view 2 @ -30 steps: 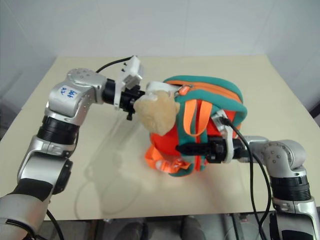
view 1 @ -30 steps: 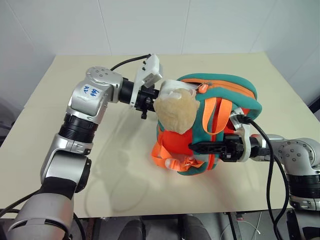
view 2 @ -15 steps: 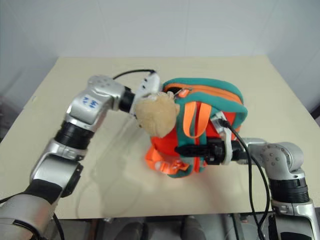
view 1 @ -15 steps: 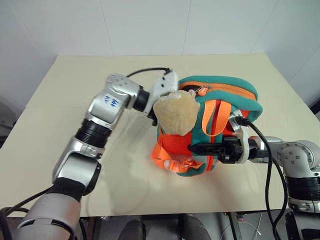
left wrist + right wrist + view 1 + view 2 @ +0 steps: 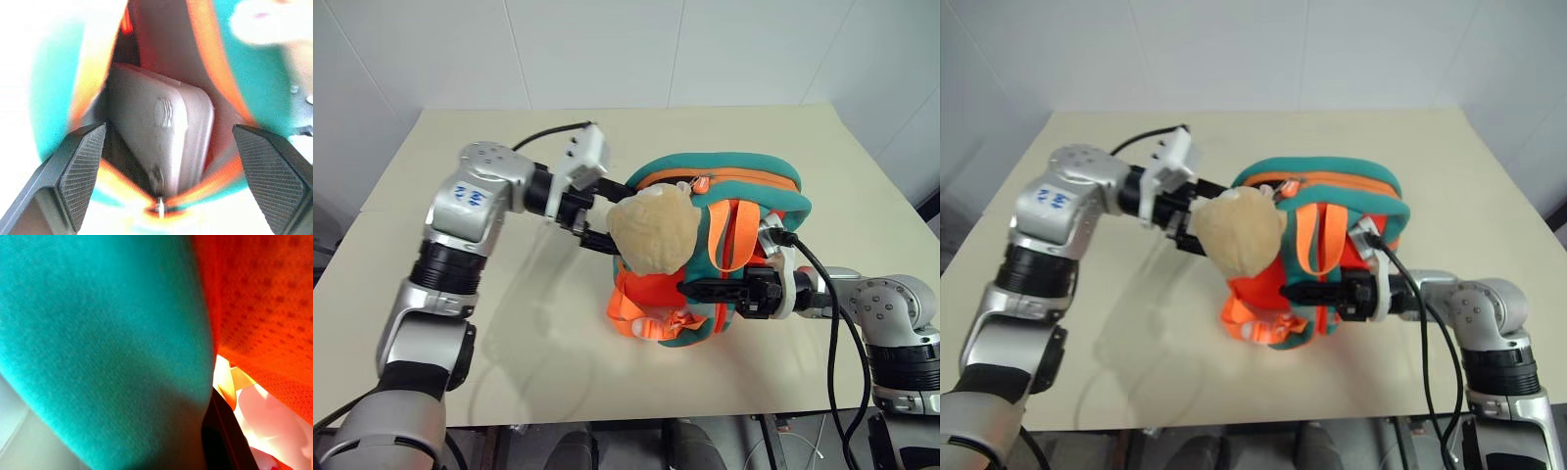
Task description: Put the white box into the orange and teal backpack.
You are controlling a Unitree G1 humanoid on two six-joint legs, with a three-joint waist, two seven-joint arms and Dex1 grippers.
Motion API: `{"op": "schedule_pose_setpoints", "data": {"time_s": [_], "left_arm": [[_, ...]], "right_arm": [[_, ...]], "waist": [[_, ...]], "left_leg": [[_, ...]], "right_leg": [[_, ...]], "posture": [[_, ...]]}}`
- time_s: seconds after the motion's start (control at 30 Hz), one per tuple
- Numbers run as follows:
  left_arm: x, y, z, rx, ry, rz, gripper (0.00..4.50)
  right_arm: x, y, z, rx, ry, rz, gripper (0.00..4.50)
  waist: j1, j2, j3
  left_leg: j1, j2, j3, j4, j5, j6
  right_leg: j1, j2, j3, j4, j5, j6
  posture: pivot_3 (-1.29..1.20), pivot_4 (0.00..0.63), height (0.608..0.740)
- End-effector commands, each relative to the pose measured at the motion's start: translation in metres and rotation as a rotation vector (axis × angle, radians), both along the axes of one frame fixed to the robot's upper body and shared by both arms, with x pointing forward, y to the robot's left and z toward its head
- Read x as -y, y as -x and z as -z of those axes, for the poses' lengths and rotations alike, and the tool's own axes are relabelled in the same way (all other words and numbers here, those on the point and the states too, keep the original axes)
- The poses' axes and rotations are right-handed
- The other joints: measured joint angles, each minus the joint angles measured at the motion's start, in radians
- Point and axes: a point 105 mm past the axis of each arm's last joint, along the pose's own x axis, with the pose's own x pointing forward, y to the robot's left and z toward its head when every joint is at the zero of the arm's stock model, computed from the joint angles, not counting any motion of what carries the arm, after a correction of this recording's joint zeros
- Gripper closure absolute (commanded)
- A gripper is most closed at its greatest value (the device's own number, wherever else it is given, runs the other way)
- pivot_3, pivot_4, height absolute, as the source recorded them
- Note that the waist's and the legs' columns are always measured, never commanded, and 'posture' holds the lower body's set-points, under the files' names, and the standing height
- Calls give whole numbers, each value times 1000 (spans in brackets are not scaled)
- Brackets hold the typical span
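The white box (image 5: 161, 132) lies inside the orange and teal backpack (image 5: 744, 196), seen through its open mouth. The left gripper (image 5: 166, 181) stands at that mouth with jaws wide apart and empty (release step, apparently done). The right gripper (image 5: 705, 290) is clamped shut on the backpack's front. Next move: withdraw the left arm clear without snagging the plush toy (image 5: 651, 227). The backpack stands on a beige table (image 5: 460, 323) against white walls.

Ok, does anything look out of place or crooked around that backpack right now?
Nothing stands out. The white box sits inside the orange and teal backpack; the left gripper is open beside it, and the right gripper pinches the backpack's front.
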Motion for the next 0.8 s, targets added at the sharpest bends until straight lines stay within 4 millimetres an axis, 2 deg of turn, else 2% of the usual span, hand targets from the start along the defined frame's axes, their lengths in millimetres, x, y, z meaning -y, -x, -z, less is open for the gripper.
{"op": "schedule_pose_setpoints", "data": {"time_s": [0.03,0.13,0.3,0.47,0.8], "left_arm": [[-27,1,-18,93,25,-31,74],[-41,7,-27,100,49,-30,74],[-41,44,-50,43,175,78,74],[-28,72,-41,-21,167,154,74],[8,65,-36,36,214,141,74]], "right_arm": [[-3,0,-5,22,-7,-19,3952],[-3,-1,-5,22,-6,-21,3952],[-2,-1,-4,19,-1,-21,3952],[-2,-3,-3,15,3,-22,3952],[-4,-2,-3,16,-3,-35,3952]], "waist": [[-1,0,0],[0,0,0],[0,0,0],[-3,0,0],[-1,0,0]], "left_leg": [[0,0,0,0,0,0],[0,0,0,0,0,0],[0,0,0,0,0,1],[0,0,0,0,-1,1],[2,0,-1,0,1,2]], "right_leg": [[0,0,0,0,0,0],[0,0,0,0,0,0],[0,0,0,0,0,0],[0,0,0,1,0,0],[1,1,0,3,1,-2]], "posture": [[0,150,740],[0,150,740],[0,150,740],[0,150,740],[0,150,740]]}}
